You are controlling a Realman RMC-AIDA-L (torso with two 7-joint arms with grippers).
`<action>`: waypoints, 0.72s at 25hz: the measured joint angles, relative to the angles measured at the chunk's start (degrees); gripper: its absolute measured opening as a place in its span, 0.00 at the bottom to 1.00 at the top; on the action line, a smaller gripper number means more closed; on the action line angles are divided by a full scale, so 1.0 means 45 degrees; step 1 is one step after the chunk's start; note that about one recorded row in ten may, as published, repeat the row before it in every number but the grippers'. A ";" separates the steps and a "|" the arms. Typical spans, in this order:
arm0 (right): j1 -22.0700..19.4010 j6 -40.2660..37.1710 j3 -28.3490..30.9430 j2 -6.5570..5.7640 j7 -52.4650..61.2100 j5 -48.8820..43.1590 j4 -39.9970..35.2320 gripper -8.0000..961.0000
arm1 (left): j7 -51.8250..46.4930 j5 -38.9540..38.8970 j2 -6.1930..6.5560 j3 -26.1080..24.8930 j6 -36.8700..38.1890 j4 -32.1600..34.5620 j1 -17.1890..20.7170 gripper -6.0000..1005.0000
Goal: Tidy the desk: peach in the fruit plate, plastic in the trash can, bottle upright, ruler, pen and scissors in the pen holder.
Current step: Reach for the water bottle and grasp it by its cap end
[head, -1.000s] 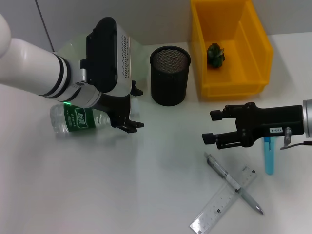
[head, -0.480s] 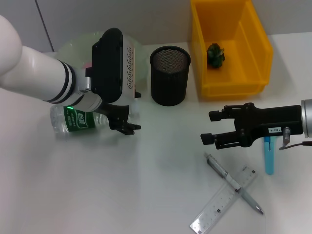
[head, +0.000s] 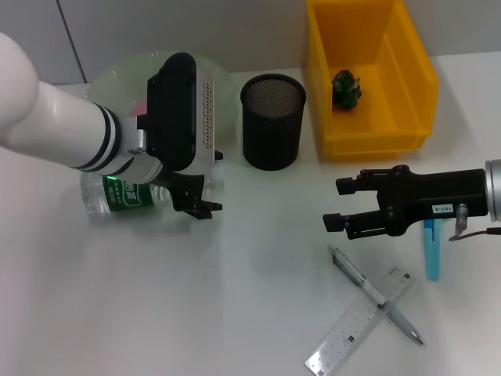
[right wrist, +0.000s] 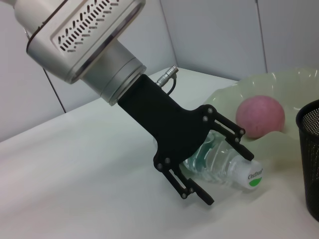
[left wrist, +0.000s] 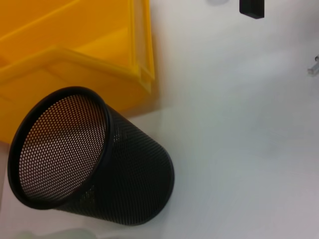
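A clear bottle (head: 117, 193) with a green label lies on its side at the table's left. My left gripper (head: 213, 180) is open, its fingers straddling the bottle's neck (right wrist: 227, 172) beside the white cap (right wrist: 253, 175). The pink peach (right wrist: 260, 117) rests in the pale green fruit plate (head: 228, 88). The black mesh pen holder (head: 272, 121) stands upright and looks empty. Green crumpled plastic (head: 345, 86) lies in the yellow bin (head: 407, 74). My right gripper (head: 337, 205) hovers open above the table. The pen (head: 376, 294) crosses the ruler (head: 360, 321). The blue-handled scissors (head: 430, 254) lie partly hidden under the right arm.
The pen holder (left wrist: 75, 159) stands close beside the yellow bin (left wrist: 75, 64). The left arm covers much of the plate in the head view. Bare white table lies between the two grippers and along the front left.
The left gripper has shifted slightly left and down, closing in around the bottle's neck. The right arm and the objects on the table have stayed put.
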 joint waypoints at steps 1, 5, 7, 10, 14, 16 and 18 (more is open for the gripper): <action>-0.0001 -0.0001 0.0004 0.0000 0.0003 0.0000 0.0000 0.85 | 0.0001 0.0001 0.0000 0.0008 -0.0018 -0.0001 0.0011 0.81; -0.0012 -0.0016 0.0010 0.0013 0.0004 0.0000 0.0000 0.84 | -0.0011 -0.0004 0.0000 0.0208 -0.0292 -0.0004 0.0149 0.81; -0.0021 -0.0018 0.0010 0.0015 0.0004 0.0000 -0.0001 0.84 | -0.0011 -0.0027 0.0000 0.0231 -0.0328 0.0005 0.0175 0.81; -0.0023 -0.0022 0.0010 0.0041 0.0037 0.0003 -0.0006 0.84 | -0.0019 -0.0054 0.0000 0.0237 -0.0383 0.0011 0.0196 0.81; -0.0045 -0.0022 0.0002 0.0082 0.0137 0.0009 -0.0082 0.84 | -0.0134 -0.0068 0.0000 0.0253 -0.0238 0.0063 0.0224 0.81; -0.0062 -0.0022 0.0008 0.0093 0.0141 0.0015 -0.0096 0.84 | -0.0182 -0.0108 0.0000 0.0220 0.0033 0.0328 0.0346 0.81; -0.0062 -0.0022 0.0009 0.0095 0.0141 0.0017 -0.0097 0.84 | -0.0232 -0.0114 0.0000 0.0188 0.0251 0.0479 0.0404 0.81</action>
